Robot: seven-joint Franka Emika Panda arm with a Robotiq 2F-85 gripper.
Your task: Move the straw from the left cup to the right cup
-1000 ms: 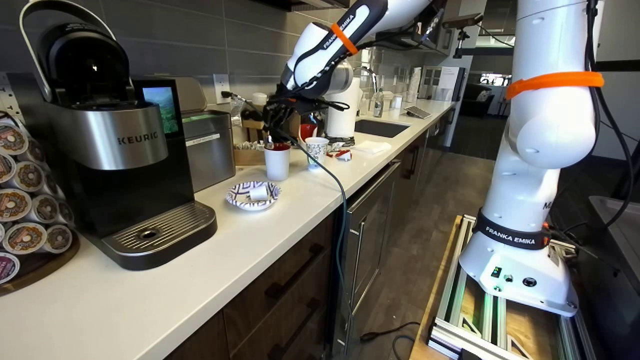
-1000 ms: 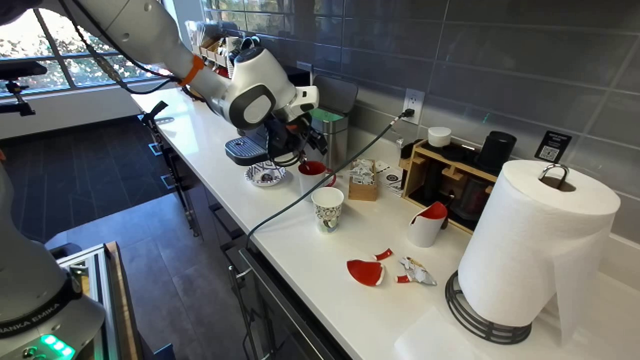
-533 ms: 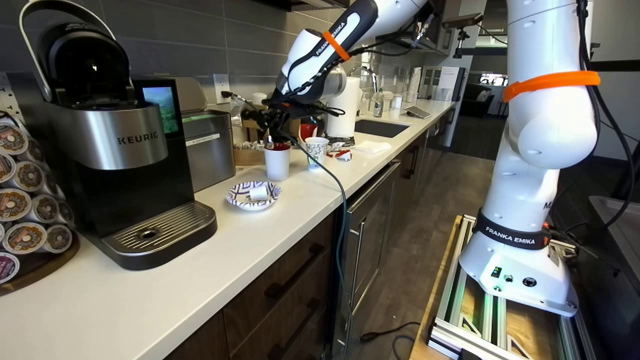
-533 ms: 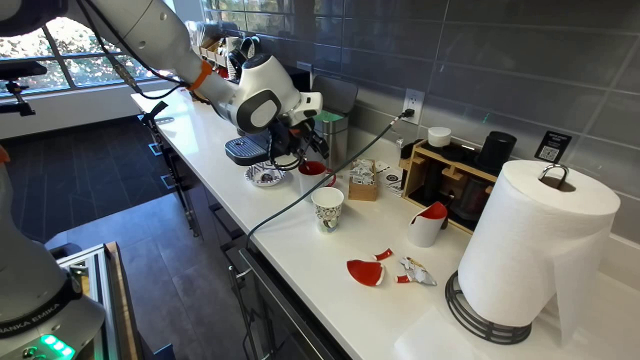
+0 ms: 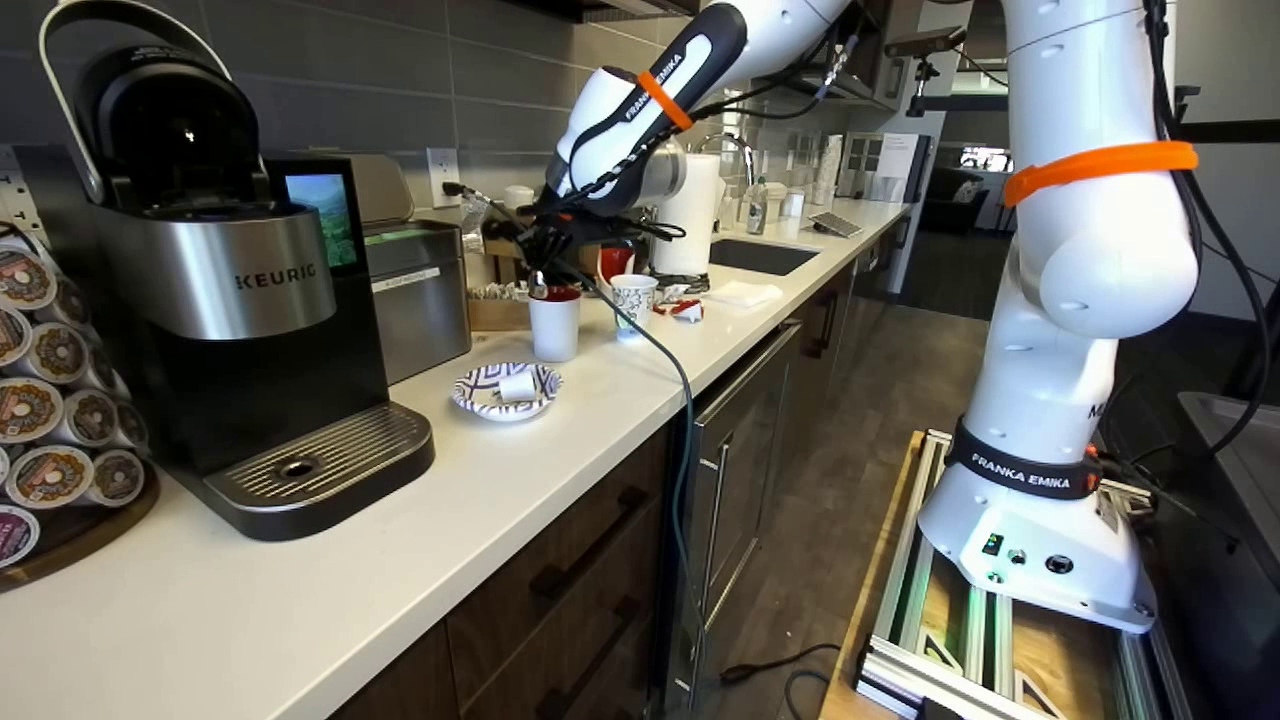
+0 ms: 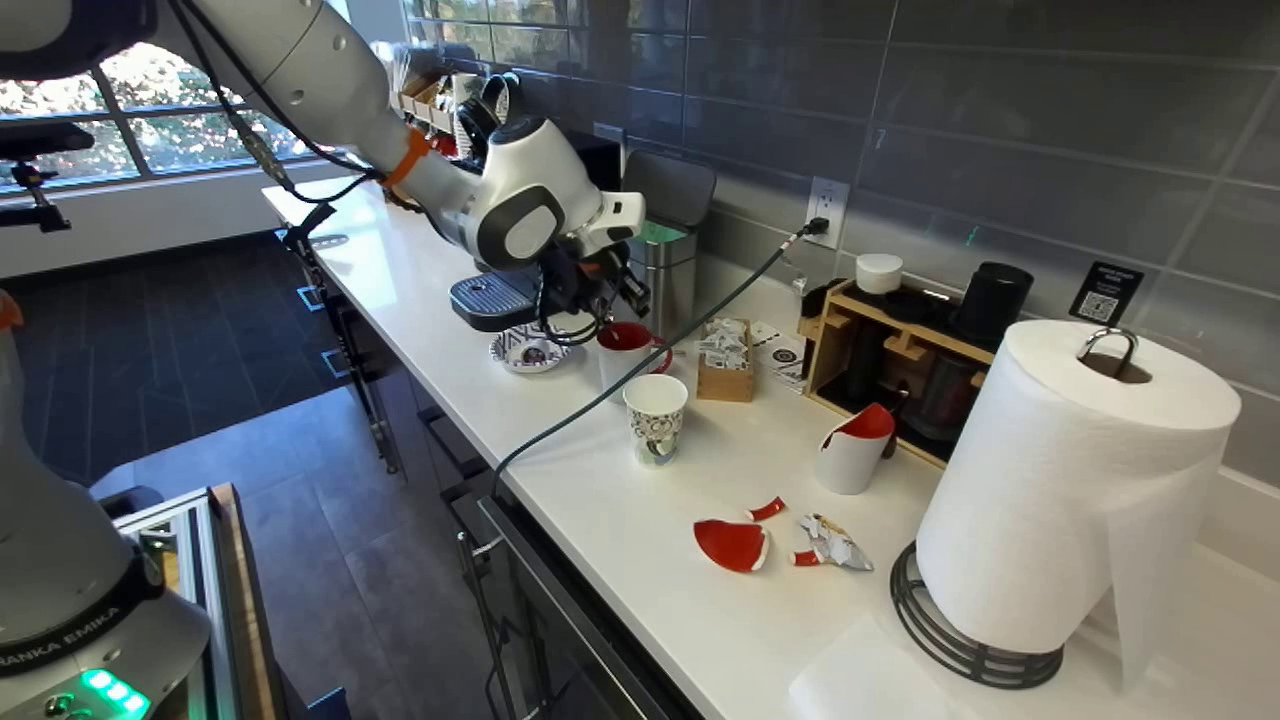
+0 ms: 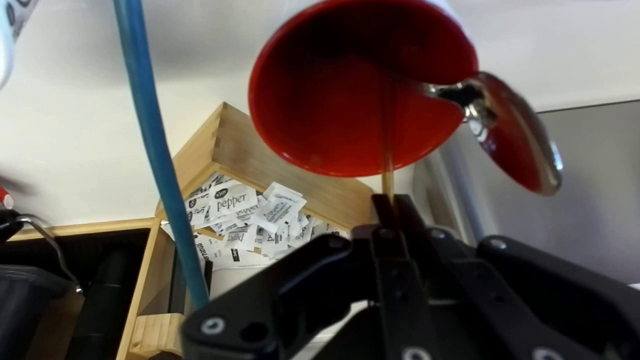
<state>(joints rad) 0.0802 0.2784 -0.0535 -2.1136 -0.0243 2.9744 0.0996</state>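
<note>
A white mug with a red inside (image 5: 555, 328) stands upright on the counter; it also shows in the other views (image 6: 620, 368) (image 7: 345, 115). A patterned paper cup (image 6: 656, 420) stands beside it, also in an exterior view (image 5: 633, 298); only its edge shows in the wrist view. In the wrist view my gripper (image 7: 392, 200) is shut on a thin amber straw (image 7: 388, 145). The straw runs from the fingertips down into the mug, its lower end hard to make out. A metal spoon (image 7: 520, 132) leans out of the mug, beside the straw and apart from my fingers.
A blue-green cord (image 6: 590, 405) runs from the wall outlet past both cups. A wooden packet box (image 6: 727, 375), a patterned bowl (image 5: 470, 392), a coffee maker (image 5: 270, 290), a broken mug (image 6: 850, 460), a red shard (image 6: 732, 545) and a paper towel roll (image 6: 1090, 490) stand or lie around.
My arm has shifted slightly, with the wrist housing lower and tilted differently above the mug. The mug, paper cup and cord have not visibly moved.
</note>
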